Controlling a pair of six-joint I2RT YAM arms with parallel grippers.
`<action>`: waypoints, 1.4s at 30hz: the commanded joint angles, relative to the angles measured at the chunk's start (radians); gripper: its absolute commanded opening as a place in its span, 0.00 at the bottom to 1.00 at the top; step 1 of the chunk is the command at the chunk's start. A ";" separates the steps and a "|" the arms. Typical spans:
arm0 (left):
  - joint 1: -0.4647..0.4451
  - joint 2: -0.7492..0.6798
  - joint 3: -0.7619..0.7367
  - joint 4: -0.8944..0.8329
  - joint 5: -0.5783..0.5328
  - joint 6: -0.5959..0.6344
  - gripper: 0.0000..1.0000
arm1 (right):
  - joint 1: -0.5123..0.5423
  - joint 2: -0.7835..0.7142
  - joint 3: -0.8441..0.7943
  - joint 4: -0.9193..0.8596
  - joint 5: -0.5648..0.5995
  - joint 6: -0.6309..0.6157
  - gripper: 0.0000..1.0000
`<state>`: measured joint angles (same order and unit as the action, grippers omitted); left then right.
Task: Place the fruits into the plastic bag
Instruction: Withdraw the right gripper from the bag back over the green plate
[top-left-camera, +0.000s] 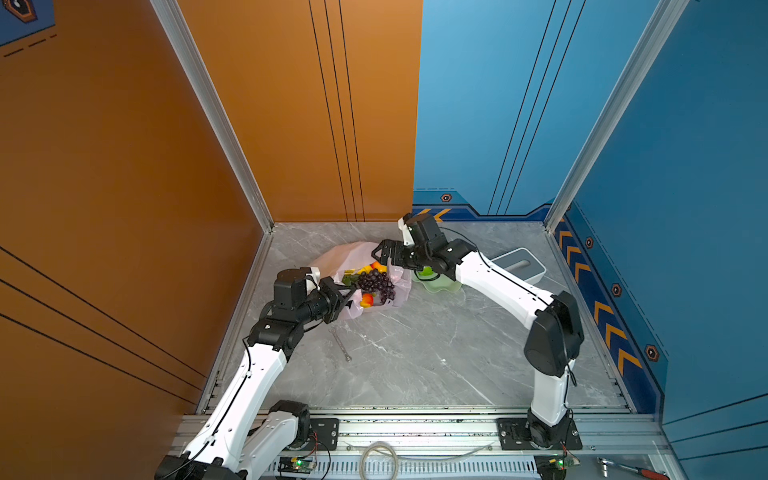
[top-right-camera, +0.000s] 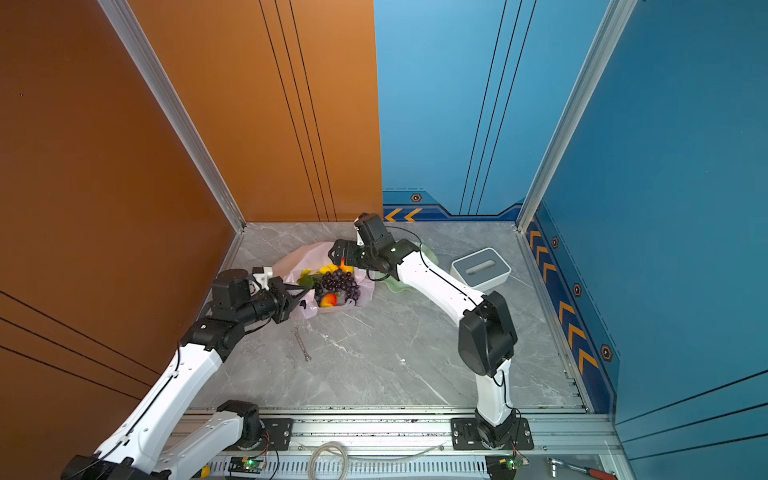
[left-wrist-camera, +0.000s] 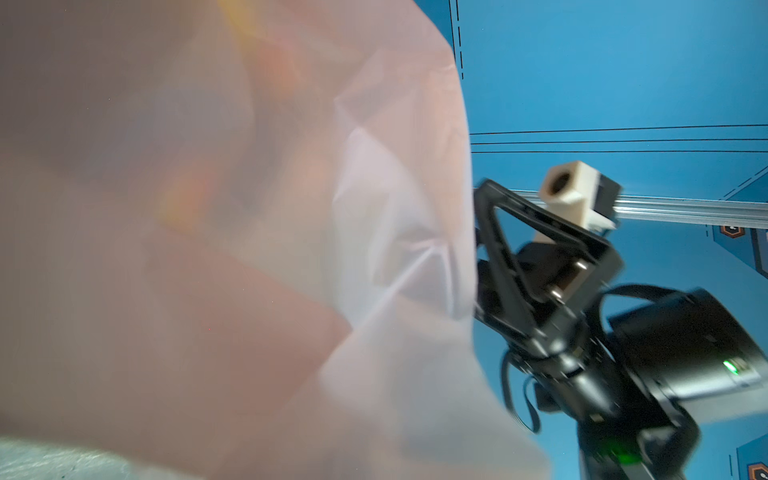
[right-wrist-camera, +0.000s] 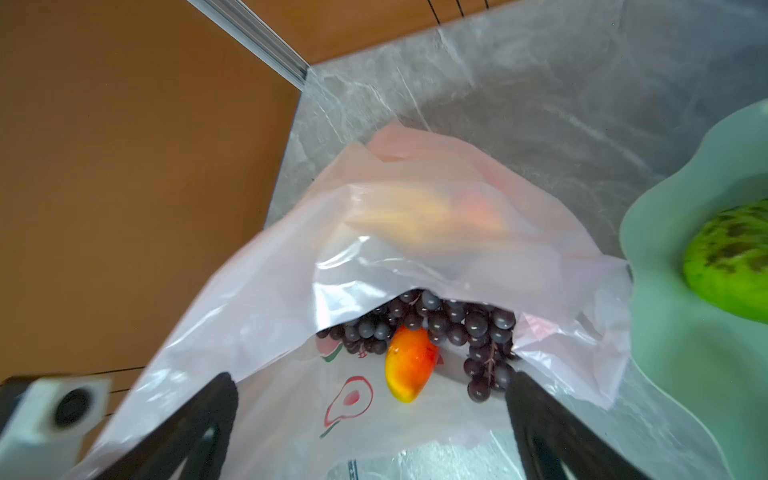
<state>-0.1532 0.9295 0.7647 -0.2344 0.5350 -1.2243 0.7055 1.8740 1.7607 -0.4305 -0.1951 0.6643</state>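
The plastic bag (top-left-camera: 338, 257) (top-right-camera: 297, 258) (right-wrist-camera: 415, 257) lay crumpled on the far left part of the worktop (top-left-camera: 415, 357), with its mouth open. Dark purple grapes (top-left-camera: 376, 282) (top-right-camera: 340, 282) (right-wrist-camera: 457, 324) filled the opening. A red-orange mango (top-left-camera: 366, 299) (top-right-camera: 329, 300) (right-wrist-camera: 409, 365) lay against their near side, and yellow bananas (top-left-camera: 365, 269) (top-right-camera: 330, 269) on their far side, blurred under the film in the right wrist view. The left gripper (top-left-camera: 351, 293) (top-right-camera: 305, 293) had its jaws pressed together, pinching the bag's left rim, and pink film covered most of the left wrist view. The right gripper (top-left-camera: 380, 251) (top-right-camera: 336, 251) (right-wrist-camera: 372, 377) hung over the far side of the bag with its jaws spread wide and nothing between them. Just right of the bag stood a pale green dish (top-left-camera: 444, 286) (top-right-camera: 399, 286) (right-wrist-camera: 665, 332) holding a green fruit (top-left-camera: 424, 271) (right-wrist-camera: 731, 266). A white-and-grey box (top-left-camera: 519, 266) (top-right-camera: 481, 268) sat farther right. A wrench (top-left-camera: 340, 345) (top-right-camera: 301, 344) lay nearer, apart from the bag.
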 joint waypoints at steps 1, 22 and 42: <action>-0.007 -0.004 0.005 0.021 -0.003 0.005 0.00 | 0.023 -0.127 -0.057 -0.094 0.159 -0.082 1.00; -0.011 -0.023 -0.034 0.012 -0.003 0.035 0.00 | -0.345 -0.480 -0.243 -0.395 0.195 -0.065 1.00; -0.008 0.018 -0.012 -0.026 0.003 0.085 0.00 | -0.347 -0.049 -0.025 -0.475 0.112 -0.143 1.00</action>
<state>-0.1581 0.9401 0.7406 -0.2405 0.5354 -1.1671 0.3511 1.7866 1.6844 -0.8776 -0.0761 0.5449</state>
